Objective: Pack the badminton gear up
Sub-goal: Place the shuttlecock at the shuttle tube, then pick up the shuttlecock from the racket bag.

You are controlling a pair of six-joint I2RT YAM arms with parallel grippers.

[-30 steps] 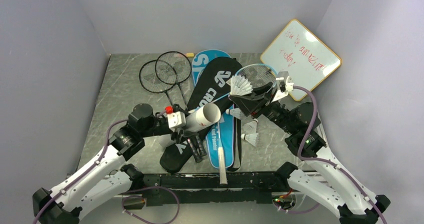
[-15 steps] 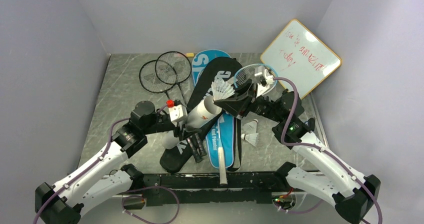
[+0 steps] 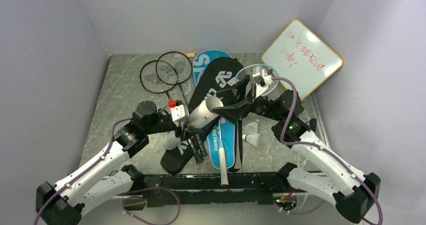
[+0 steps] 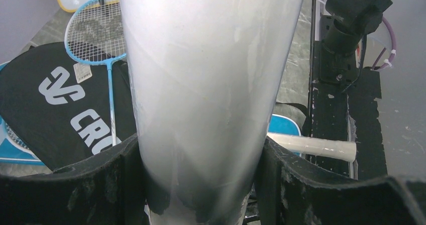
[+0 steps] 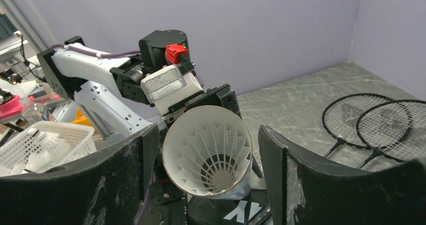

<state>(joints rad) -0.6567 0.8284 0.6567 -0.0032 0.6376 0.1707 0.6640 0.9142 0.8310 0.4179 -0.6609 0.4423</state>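
Shuttlecock (image 5: 213, 150) sits inside white tube (image 3: 202, 116) gripped by left jaws; right jaws open, empty

Walls (image 3: 211, 14): plain pale lavender panels enclosing three sides. Counter (image 3: 114, 92): grey marbled top, evenly lit. Beyond the enclosure, right wrist view: white plastic basket (image 5: 47, 139)

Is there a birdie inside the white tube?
Yes, the right wrist view looks straight into the white tube's open mouth, and a feather shuttlecock sits down inside it.
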